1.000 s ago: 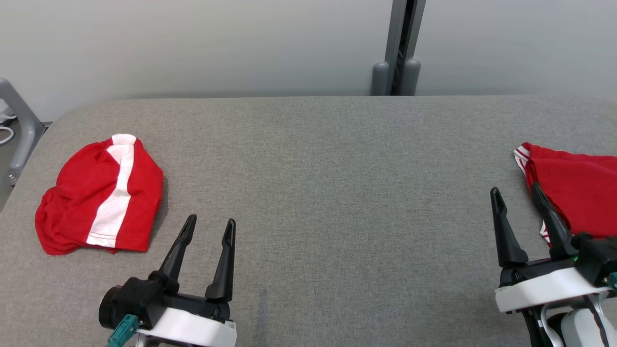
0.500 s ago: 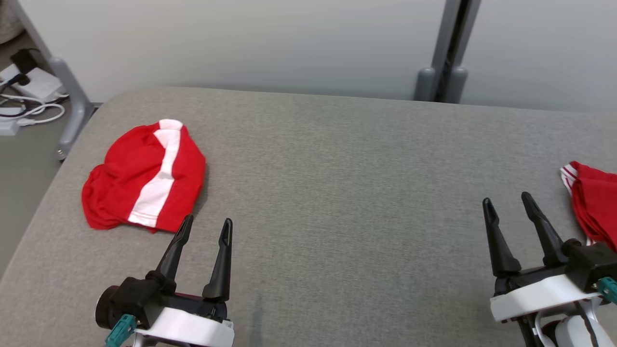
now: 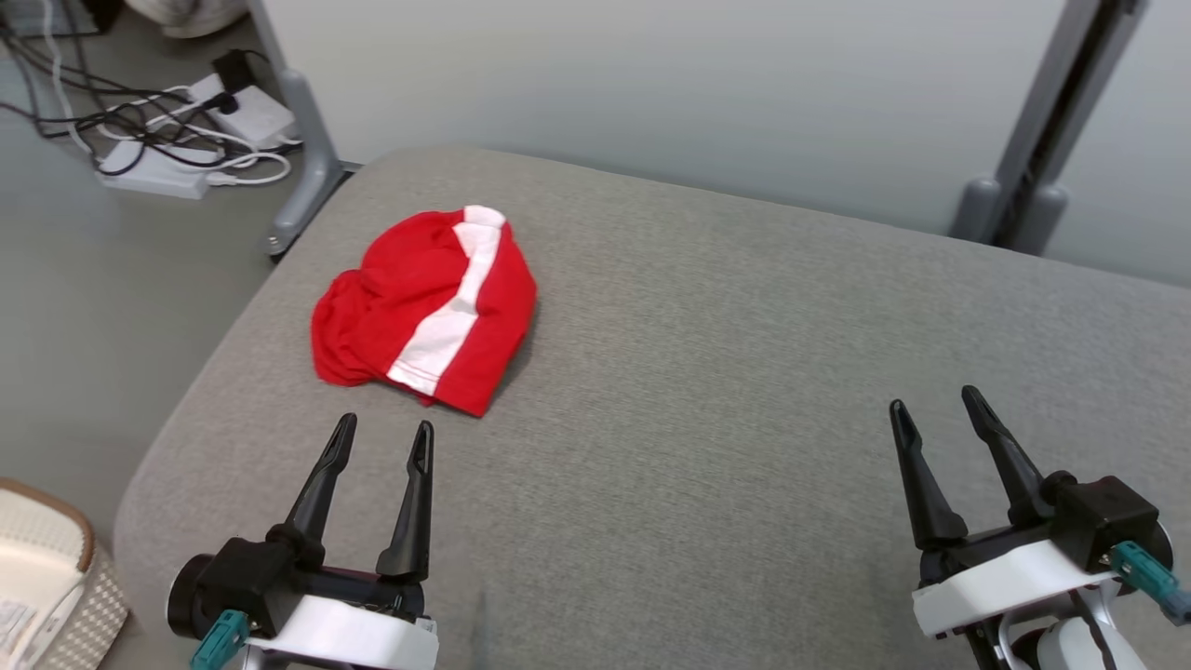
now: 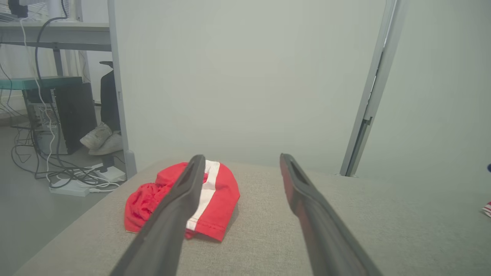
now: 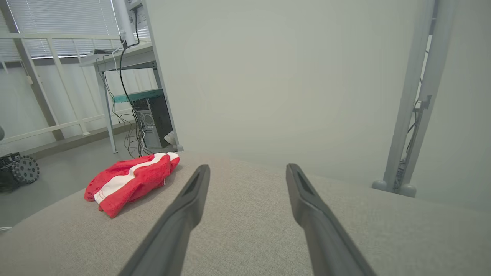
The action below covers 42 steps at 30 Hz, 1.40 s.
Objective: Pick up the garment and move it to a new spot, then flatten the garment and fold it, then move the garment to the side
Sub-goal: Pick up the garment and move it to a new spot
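Your jaws are hanging spread: left near the crumpled red white-striped cloth garment (image 3: 381,307), right well apart from it

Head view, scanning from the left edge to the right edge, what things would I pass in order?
Woven basket on the floor → red and white garment on the grey table → right claw, open.
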Tool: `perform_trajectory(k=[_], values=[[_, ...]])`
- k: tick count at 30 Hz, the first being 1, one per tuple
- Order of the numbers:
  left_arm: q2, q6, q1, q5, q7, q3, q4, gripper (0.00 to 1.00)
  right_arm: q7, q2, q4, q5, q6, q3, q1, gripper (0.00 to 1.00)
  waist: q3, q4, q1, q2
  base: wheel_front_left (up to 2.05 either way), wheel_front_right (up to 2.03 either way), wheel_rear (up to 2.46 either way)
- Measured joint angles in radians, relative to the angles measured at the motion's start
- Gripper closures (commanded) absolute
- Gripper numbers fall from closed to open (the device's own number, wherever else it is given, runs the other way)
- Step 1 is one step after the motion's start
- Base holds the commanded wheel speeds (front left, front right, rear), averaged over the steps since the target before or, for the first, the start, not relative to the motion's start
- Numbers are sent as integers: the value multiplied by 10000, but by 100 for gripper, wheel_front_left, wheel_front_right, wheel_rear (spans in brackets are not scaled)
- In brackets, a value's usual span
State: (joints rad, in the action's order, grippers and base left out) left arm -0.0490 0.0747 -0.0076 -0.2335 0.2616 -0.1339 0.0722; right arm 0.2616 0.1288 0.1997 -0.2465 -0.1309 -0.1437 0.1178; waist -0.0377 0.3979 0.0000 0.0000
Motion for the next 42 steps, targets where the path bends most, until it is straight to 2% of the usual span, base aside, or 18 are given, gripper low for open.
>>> perform_trajectory(k=[8, 16, 33, 38, 42], values=[[-4, 38, 228, 44, 0, 84, 48, 0, -2, -111, 59, -13, 0, -219, -49, 0, 242, 774, 0, 0, 0, 0, 0], [-2, 21, 347, -2, 0, -61, 86, 0, 0, -123, 84, -56, 0, -244, -53, 0, 238, 1049, 0, 0, 0, 0, 0], [-4, -12, 296, -46, 0, 215, 59, 0, 0, -65, 138, -155, -2, -314, -40, 0, 141, 951, 0, 0, 0, 0, 0], [0, 50, 207, 128, -2, 259, 786, 0, 0, 31, 105, -142, 0, -385, 88, 0, -96, 768, 0, 0, 0, 0, 0], [-4, 138, -387, 165, 0, 558, 857, 0, -2, 255, 33, -19, -2, -422, 357, 0, -529, 588, 0, 0, 0, 0, 0]])
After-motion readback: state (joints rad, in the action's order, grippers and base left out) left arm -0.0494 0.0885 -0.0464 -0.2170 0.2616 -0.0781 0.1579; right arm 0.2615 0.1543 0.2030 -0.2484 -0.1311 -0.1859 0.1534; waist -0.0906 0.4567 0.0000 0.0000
